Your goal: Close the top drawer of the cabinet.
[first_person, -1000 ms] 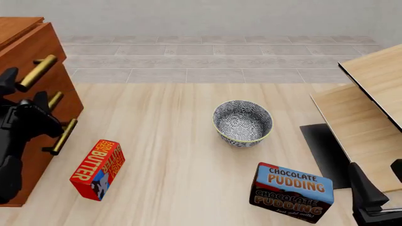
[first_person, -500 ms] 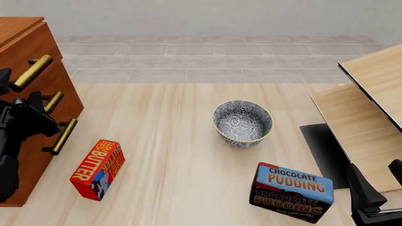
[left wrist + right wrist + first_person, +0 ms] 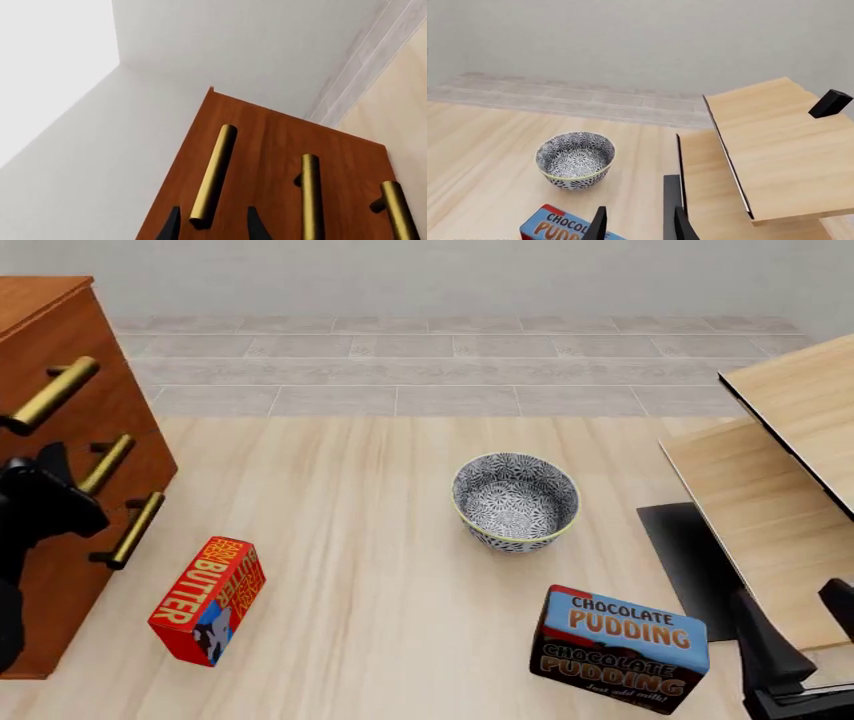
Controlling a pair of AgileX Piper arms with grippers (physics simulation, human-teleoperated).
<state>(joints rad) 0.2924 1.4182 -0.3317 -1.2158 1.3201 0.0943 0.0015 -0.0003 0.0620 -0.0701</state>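
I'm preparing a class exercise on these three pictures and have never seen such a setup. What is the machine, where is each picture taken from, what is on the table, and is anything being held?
These are simulator renders of two robot arms at a table. The front view looks down from behind the arms. Each wrist view looks along one arm's claw. The left claw is open, its fingertips either side of the near end of the top drawer handle on the cabinet, not clamped. The right claw is open and holds nothing. On the table are a patterned bowl, a butter box, a chocolate pudding box and pale wooden panels.
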